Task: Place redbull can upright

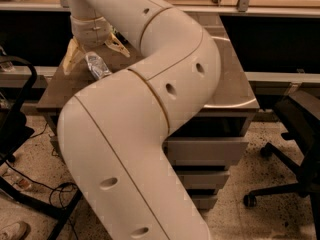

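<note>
The redbull can (97,66) is a slim shiny silvery cylinder lying on its side near the left end of the table (231,74). My gripper (95,51) hangs just above and behind it, at the upper left of the camera view. Its two pale yellow fingers (72,55) are spread open, one on each side of the can, and hold nothing. My large cream arm fills the middle of the view and hides much of the table top. No bowl shows.
Grey drawers (205,151) sit under the table. A black office chair (295,134) stands at the right. A black frame (20,124) and floor cables are at the left. A counter shelf runs along the back.
</note>
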